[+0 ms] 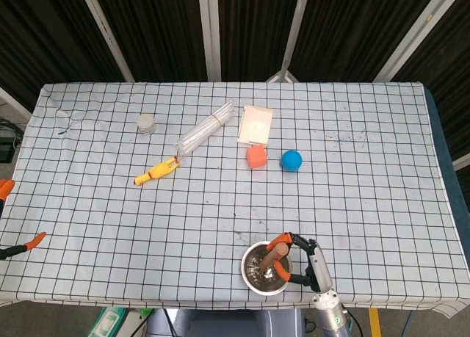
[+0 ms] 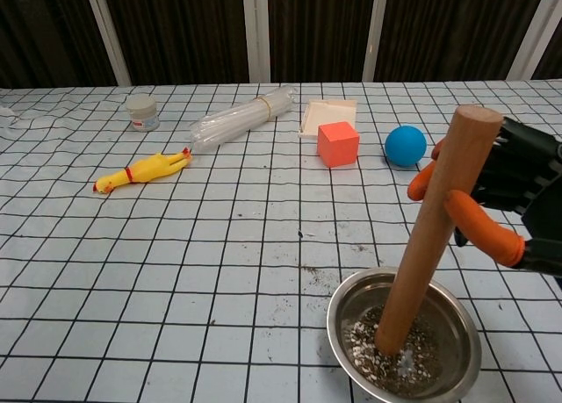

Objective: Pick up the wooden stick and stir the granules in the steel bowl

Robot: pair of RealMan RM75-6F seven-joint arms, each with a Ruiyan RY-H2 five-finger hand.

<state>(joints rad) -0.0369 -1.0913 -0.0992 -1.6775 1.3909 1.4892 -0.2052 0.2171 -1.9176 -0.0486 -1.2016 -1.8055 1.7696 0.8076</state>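
The right hand (image 2: 505,192) gripped the wooden stick (image 2: 428,232), its low end in the steel bowl (image 2: 404,346) just below. A blue ball (image 2: 405,145) and orange cube (image 2: 338,143) sat beyond the hand.

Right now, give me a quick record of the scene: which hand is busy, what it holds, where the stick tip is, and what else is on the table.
right hand: grips the wooden stick
stick tip: down in the granules
steel bowl: near table edge
left hand: at the far left edge, holds nothing
other items: rubber chicken, orange cube, blue ball
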